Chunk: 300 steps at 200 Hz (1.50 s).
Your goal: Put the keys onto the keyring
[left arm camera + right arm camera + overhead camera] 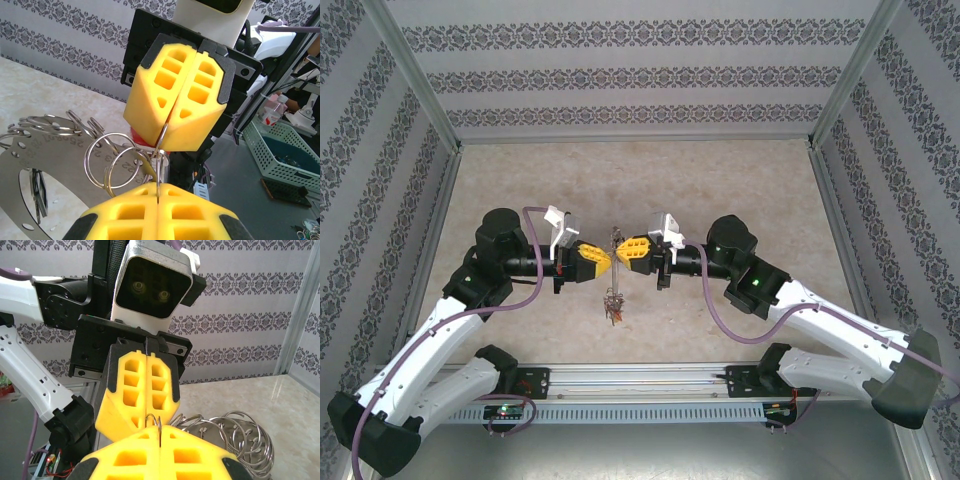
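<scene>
At centre, left gripper [607, 262], right gripper [623, 250] both clamping keyring [616, 240]; keys [612, 305] hanging toward 6 o'clock. Risk: uneven pulling, keyring slipping out.

Mottled beige table [520, 180], metal rail [640, 378] at edge

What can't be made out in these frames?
Top view: keys at the keyring are too small to count or to tell tag colours.
Left wrist: red bit mostly hidden behind the right jaws; tag or not, unclear.
Both wrist views: foam of both jaws, shut, covers the keyring wire where pinched; any gap unseen.
Right wrist: small rings cut off by the bottom edge and the right jaws.
</scene>
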Tool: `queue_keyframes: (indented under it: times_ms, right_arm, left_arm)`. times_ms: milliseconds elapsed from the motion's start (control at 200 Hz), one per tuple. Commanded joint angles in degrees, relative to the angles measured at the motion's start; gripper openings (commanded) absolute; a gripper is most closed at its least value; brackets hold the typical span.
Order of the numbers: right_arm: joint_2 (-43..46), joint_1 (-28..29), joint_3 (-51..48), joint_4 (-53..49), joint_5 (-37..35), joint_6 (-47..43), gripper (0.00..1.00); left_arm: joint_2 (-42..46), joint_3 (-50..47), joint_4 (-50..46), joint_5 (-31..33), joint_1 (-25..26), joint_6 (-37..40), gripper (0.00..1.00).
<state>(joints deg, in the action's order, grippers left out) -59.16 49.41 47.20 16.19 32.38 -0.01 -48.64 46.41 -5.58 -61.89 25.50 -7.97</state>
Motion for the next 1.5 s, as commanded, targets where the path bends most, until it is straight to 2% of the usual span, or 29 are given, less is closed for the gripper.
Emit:
queue_keyframes:
  times_ms: [0, 924, 1494]
  right_arm:
    - [-0.4, 0.9, 1.3, 2.0, 0.3, -0.6, 0.00]
    - [2.2, 0.9, -0.1, 3.0, 0.2, 0.8, 0.00]
    - [-0.1, 1.0, 0.5, 0.7, 0.2, 0.4, 0.00]
  left_arm:
    - [1.0, 1.4, 1.7, -0.9, 0.6, 1.3, 0.00]
    - [0.4, 1.6, 1.0, 0.1, 0.8, 2.2, 0.00]
    - [0.3, 1.6, 1.2, -0.2, 0.9, 2.1, 0.00]
